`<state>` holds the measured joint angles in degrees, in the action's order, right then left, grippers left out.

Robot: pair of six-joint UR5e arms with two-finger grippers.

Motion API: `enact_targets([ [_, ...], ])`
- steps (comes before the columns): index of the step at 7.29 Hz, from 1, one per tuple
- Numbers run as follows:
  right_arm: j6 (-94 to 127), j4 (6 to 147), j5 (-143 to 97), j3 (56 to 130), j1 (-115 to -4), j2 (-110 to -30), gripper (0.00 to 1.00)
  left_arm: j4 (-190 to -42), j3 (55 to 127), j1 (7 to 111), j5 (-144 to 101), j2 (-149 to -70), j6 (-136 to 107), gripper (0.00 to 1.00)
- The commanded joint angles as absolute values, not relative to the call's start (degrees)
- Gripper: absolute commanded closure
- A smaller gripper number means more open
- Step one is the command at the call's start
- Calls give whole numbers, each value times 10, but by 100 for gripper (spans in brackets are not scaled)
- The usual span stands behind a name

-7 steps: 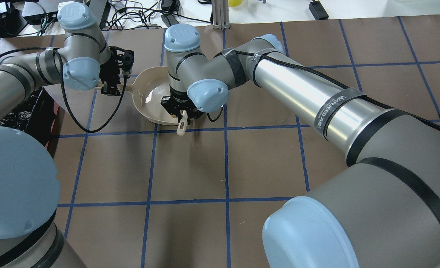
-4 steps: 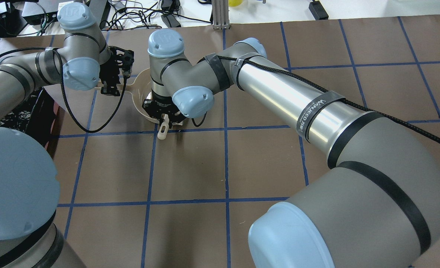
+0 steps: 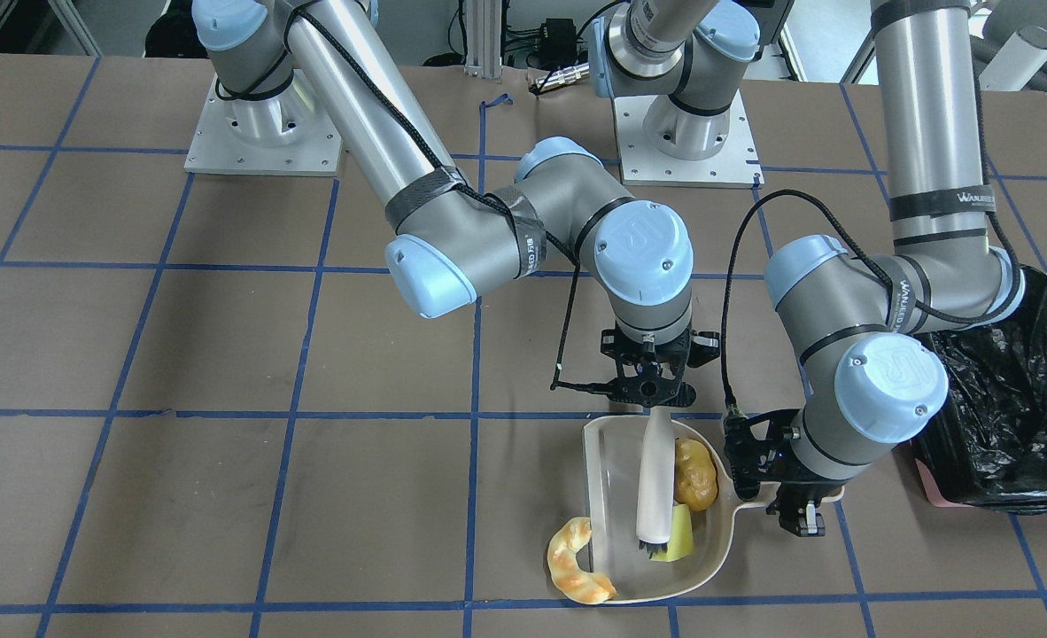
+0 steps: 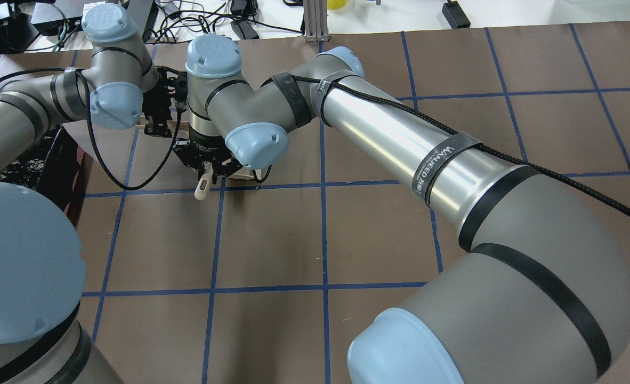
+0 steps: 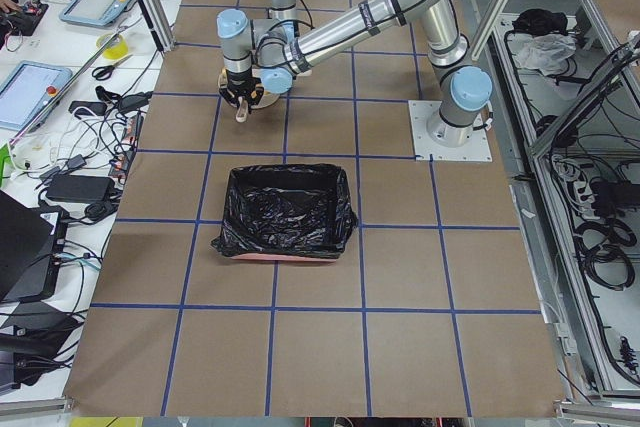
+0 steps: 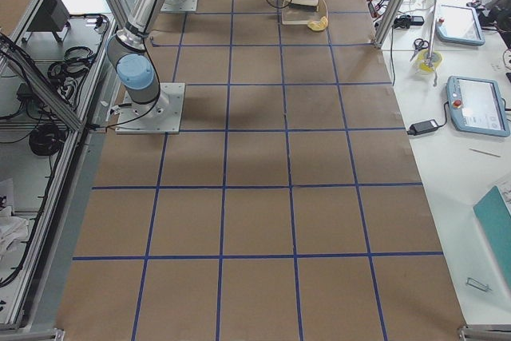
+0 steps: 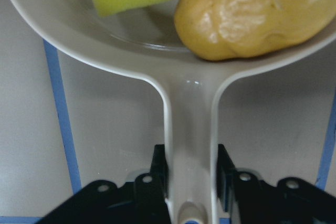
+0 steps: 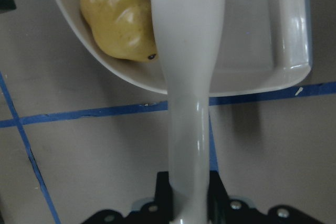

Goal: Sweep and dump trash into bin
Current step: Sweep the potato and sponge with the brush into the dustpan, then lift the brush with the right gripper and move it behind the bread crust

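My left gripper (image 3: 789, 507) is shut on the handle (image 7: 189, 156) of the beige dustpan (image 3: 612, 478), which lies flat on the table. My right gripper (image 3: 650, 390) is shut on a white brush (image 3: 654, 478) whose bristles rest inside the pan. The golden-brown lump (image 3: 694, 474) and the yellow wedge (image 3: 678, 534) lie in the pan by the brush, near the handle end. The croissant-like piece (image 3: 577, 563) lies at the pan's open lip, partly on the table. The bin (image 3: 1011, 416), lined with a black bag, stands just beyond my left arm.
The brown table has a blue tape grid (image 4: 323, 234). In the overhead view my right arm (image 4: 400, 138) hides most of the pan, and only the brush's handle end (image 4: 202, 188) sticks out. Both arm bases (image 3: 262, 133) stand at the robot's side of the table.
My right arm has swung toward my left arm, drawing the brush across the dustpan toward its handle end. The left gripper has stayed in place on the handle.
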<state>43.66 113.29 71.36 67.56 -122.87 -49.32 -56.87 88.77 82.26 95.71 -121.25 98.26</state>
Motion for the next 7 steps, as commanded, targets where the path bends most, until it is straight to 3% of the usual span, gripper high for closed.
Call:
enact_targets([
  [1, 433, 1107, 724, 678, -1215, -514, 100, -569, 888, 823, 957, -1213, 983, 100],
  [7, 320, 1048, 849, 694, -1145, -529, 100, -570, 889, 823, 958, -1212, 983, 100],
])
